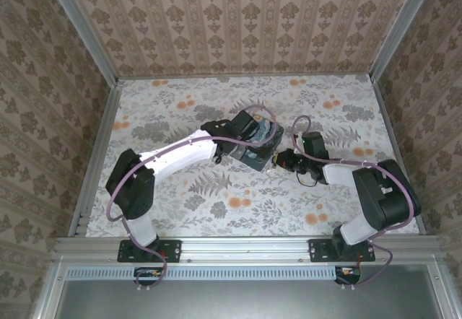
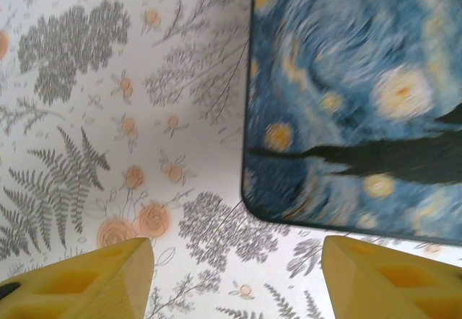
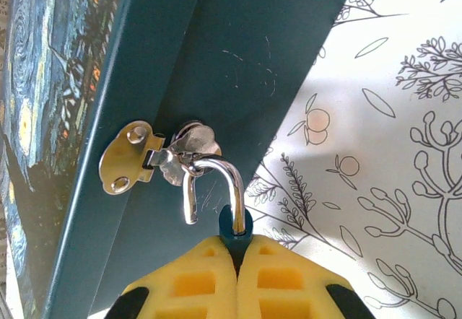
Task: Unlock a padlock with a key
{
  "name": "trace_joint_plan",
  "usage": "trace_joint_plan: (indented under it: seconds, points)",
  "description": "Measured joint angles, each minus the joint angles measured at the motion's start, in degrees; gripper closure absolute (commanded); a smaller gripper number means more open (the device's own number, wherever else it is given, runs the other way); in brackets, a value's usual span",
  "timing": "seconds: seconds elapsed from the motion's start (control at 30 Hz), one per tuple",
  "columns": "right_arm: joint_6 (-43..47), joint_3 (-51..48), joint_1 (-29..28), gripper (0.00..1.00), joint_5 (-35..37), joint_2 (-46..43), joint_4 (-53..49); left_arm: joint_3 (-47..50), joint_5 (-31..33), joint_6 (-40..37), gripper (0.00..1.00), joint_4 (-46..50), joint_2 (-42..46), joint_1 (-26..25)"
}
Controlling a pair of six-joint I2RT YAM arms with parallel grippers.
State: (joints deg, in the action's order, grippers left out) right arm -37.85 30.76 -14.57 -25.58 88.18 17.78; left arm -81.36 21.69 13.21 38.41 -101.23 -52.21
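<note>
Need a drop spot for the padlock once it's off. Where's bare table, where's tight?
Free: far strip of the floral-print table between the blue-and-yellow night-sky box and the back wall; near-centre patch on the box's near side. Crowded: beside the box, where the open left gripper hovers and the right gripper clamps the small dark-blue padlock at the brass hasp.

Padlock [image 3: 233, 188]: one, small.
- Shackle: bright silver, U-shaped.
- Body: dark bluish, mostly hidden, pinched between the closed yellow fingers of the right gripper [image 3: 237, 245].
- State: the shackle stands open. Its long leg sits in the body and its short leg hangs free.
- Position: the bend is hooked through the staple of the brassy hasp [image 3: 126, 159] on the right wall of the dark teal box [image 3: 238, 45].
</note>
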Motion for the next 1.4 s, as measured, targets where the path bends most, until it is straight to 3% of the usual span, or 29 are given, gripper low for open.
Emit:
trace_joint_plan:
  seconds: [0.47, 1.4]
  points:
    - [-0.70, -0.79, 0.00, 1.00, 0.33, 0.00, 0.42, -7.23, 2.71, -0.66, 0.35, 1.49, -10.54, -2.93]
    - [-8.70, -0.28, 1.44, 1.00, 1.95, 2.93, 6.75, -8.20, 5.20, -1.31, 0.35, 0.83, -11.89, -3.65]
